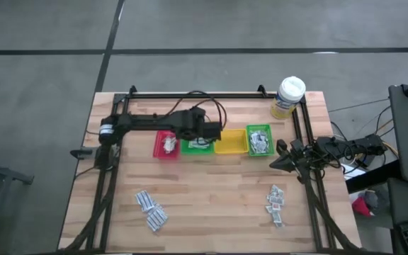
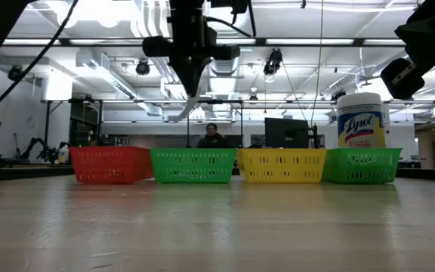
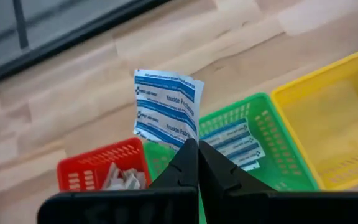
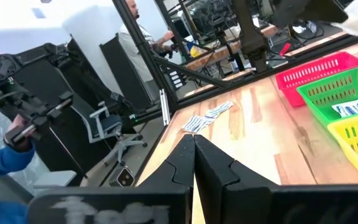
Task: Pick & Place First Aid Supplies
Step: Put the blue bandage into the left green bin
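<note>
A white-blue sachet [image 3: 166, 109] is pinched in the clenched left gripper [image 3: 197, 149], apparently above the left green bin [image 3: 247, 146] for dropping; the right gripper [image 4: 194, 143] waits clenched, seemingly empty, at the worktop's [image 1: 211, 188] right edge

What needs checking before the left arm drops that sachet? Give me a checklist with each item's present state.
1. Left gripper shut on the white-blue sachet: ok, the sachet stands pinched at the fingertips.
2. Gripper over the bin row: ok, the high view shows it above the left green bin, beside the red bin.
3. Matching contents: ok, that green bin already holds white-blue sachets.
4. Exact centring over that bin and not the red one: cannot tell.
5. Right gripper out of the way: ok, shut and parked at the table's right edge.
6. Supplies left to sort: ok, piles and lie on the table.
</note>
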Available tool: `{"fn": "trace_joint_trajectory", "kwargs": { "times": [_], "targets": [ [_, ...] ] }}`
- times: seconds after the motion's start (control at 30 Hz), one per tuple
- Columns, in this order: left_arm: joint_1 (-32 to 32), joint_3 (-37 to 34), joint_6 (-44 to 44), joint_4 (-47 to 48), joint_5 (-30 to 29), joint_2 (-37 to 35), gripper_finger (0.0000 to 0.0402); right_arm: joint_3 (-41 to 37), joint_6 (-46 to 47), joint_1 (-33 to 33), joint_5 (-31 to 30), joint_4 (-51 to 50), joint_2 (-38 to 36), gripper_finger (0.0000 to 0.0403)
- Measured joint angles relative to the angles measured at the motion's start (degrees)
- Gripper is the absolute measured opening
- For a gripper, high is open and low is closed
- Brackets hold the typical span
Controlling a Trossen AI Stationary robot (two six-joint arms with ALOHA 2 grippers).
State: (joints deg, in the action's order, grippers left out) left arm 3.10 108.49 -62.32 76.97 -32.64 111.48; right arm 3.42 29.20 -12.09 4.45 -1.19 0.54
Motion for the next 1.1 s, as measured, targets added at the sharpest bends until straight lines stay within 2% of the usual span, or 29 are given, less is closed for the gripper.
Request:
{"fn": "trace_joint_trajectory", "kwargs": {
  "times": [0.23, 0.5, 0.8, 1.1],
  "targets": [
    [1.61, -0.02, -2.75, -0.16, 4.62, 1.66, 0.0000, 0.00, -0.69, 0.00, -0.02, 0.00, 0.00, 0.0008],
    [1.67, -0.09, -3.22, -0.47, 9.73, 7.08, 0.0000, 0.00, -0.68, -0.01, -0.02, -0.02, 0.00, 0.0008],
    [1.67, -0.09, -6.87, -1.58, 10.82, 9.75, 0.0000, 0.00, -0.69, 0.01, -0.02, -0.07, 0.00, 0.0008],
    [1.30, -0.09, -7.32, -4.04, 14.56, 12.02, 0.0000, 0.00, -0.69, 0.01, 0.00, -0.09, 0.02, 0.0008]
  ]
}}
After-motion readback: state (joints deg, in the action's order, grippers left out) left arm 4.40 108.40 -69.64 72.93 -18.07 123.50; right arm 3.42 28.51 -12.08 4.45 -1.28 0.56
